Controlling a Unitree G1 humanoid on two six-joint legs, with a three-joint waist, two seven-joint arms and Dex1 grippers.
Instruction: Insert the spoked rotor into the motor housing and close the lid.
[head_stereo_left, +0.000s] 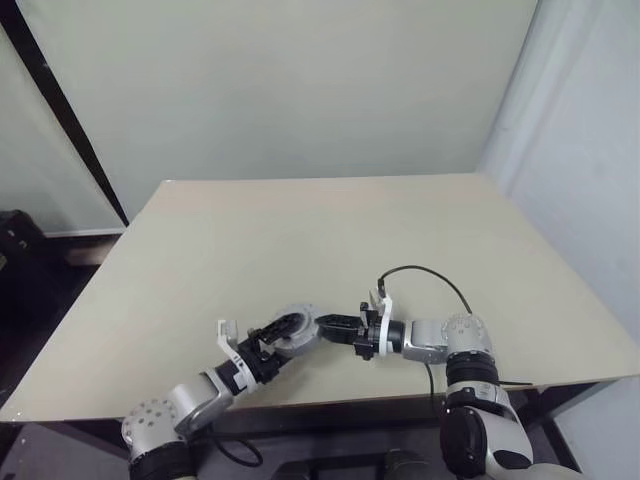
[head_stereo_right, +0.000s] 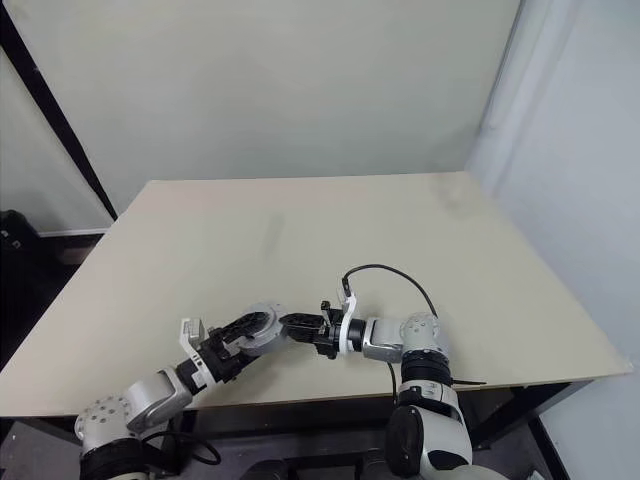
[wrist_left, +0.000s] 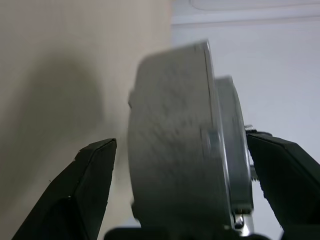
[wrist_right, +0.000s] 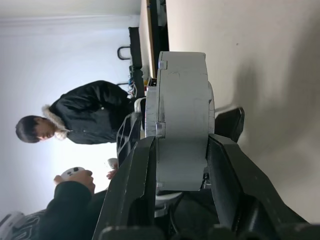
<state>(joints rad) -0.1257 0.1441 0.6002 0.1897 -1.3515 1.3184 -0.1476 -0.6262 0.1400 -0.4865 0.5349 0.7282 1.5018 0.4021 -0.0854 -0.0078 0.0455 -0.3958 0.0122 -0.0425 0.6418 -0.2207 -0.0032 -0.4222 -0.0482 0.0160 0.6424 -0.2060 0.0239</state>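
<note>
Fingers (wrist_right: 145, 195) clamped around motor housing (wrist_right: 182, 120)

Head pair overlooks table (head_stereo_left: 300, 230), wrist views close-up — overlapping

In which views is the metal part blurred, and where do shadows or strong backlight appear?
Left wrist view: the motor housing is close and soft-edged, casting a dim shadow on the table. Right wrist view: it is sharper between the right gripper fingers; bright light behind a person washes out that side. Eye views: even, soft light.
</note>
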